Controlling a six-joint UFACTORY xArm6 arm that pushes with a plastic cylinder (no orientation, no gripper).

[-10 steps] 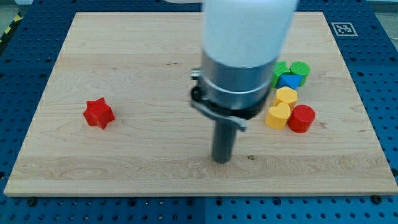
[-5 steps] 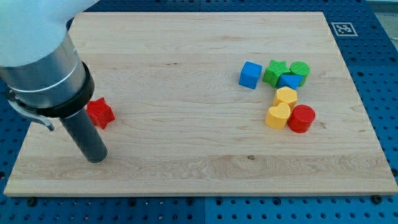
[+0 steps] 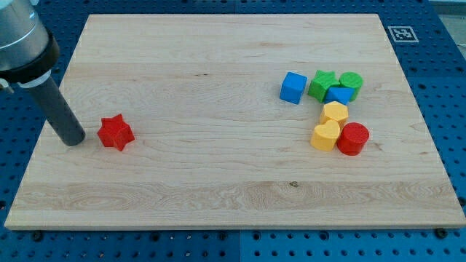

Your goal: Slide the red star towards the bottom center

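Red star (image 3: 116, 133) sits far left on the board (image 3: 218, 58); my tip (image 3: 73, 141) is just left of it; no pincer, only a rod; push right & nearer the bottom edge, slow, thru its middle so it won't spin off.

Looks like a robotics lab: wooden board (image 3: 218, 65) lying on blue perforated bench plate (image 3: 451, 109), printed marker tag (image 3: 402, 33) at upper right, black-and-yellow hazard tape (image 3: 9, 35) at upper left.

A pale wooden board (image 3: 218, 65) lies on blue perforated table (image 3: 451, 87).
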